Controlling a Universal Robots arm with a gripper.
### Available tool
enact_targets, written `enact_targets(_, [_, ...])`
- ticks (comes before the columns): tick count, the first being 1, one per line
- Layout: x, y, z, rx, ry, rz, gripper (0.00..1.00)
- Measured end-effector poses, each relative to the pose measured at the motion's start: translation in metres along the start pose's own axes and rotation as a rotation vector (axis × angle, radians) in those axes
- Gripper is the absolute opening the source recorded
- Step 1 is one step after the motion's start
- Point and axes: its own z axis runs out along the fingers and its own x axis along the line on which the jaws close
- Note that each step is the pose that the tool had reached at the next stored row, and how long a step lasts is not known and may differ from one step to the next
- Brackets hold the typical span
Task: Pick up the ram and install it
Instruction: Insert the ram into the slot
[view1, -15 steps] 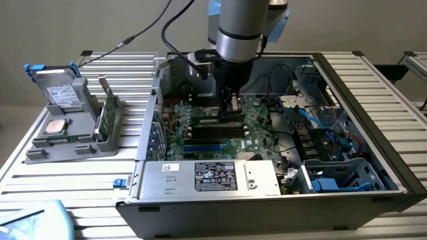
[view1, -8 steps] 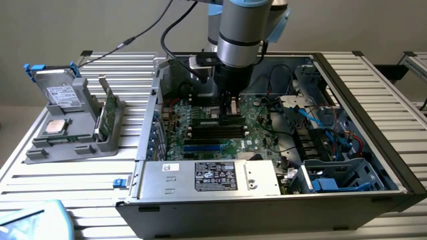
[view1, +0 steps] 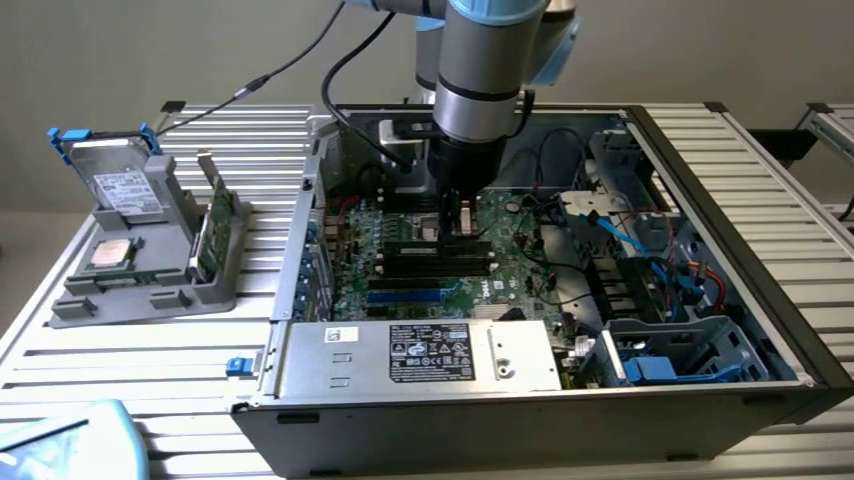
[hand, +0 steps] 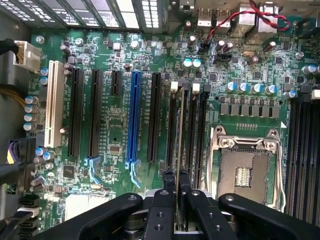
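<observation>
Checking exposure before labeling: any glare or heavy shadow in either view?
Exterior view: the motherboard, inside the case under the arm, is dimmer than the bright table. Wrist view: the case's slotted wall glares white; the gripper, shut on the ram, is dark.

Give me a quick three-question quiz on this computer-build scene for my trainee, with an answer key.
1. True or false: the processor socket on the motherboard is empty.
2. The gripper is at: A) the memory slots; B) the power supply; C) the grey holder.
3. Fill in: the gripper is shut on the ___.
Key: 1 true; 2 A; 3 ram.
</observation>
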Motion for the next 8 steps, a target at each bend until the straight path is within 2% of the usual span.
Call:
enact_targets(2, [0.0000, -0.0001, 0.0014, -0.0002, 0.0028, 0.000, 0.14])
enact_targets(8, [-0.0001, -0.0004, 0.0043, -0.0002, 0.0052, 0.001, 0.14])
